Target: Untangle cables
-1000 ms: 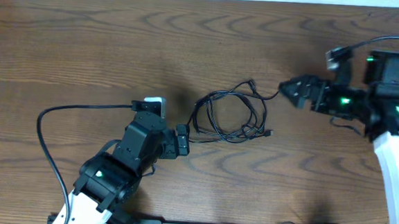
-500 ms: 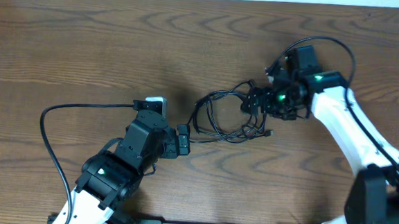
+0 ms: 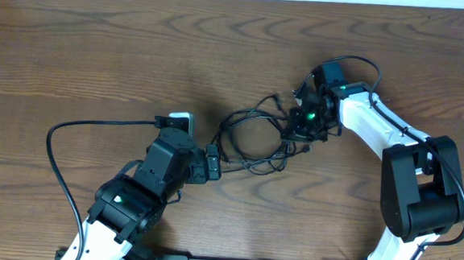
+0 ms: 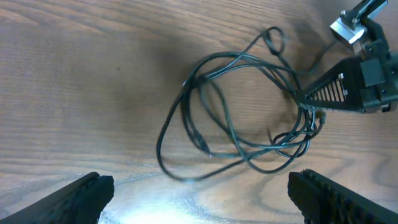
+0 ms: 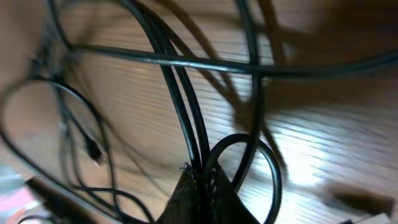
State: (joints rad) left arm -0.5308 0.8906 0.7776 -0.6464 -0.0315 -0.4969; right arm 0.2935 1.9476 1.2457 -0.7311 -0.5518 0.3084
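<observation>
Close up, the right wrist view shows the right gripper pressed together at the bottom centre of the frame. Its dark tips pinch a few thin black strands of the cables, which rise straight out of the pinch. One more strand curls in a tight loop just beside the tips. Neither detail can be made out in the overhead view, where that gripper is only a dark shape over the right side of the bundle, near the middle of the frame.

Seen from the left wrist, the left gripper is spread wide, its black fingers sitting in the two bottom corners with nothing between them. This view lays the whole tangle out. Smooth, slim, glossy cords form several overlapping ovals, with a small loop at the top and a knotted cluster at the right, where the other gripper's ribbed tip meets them.

From overhead, the bundle lies flat on the brown wood-grain table, between the two grippers. A thicker black cord sweeps round at the lower left.
</observation>
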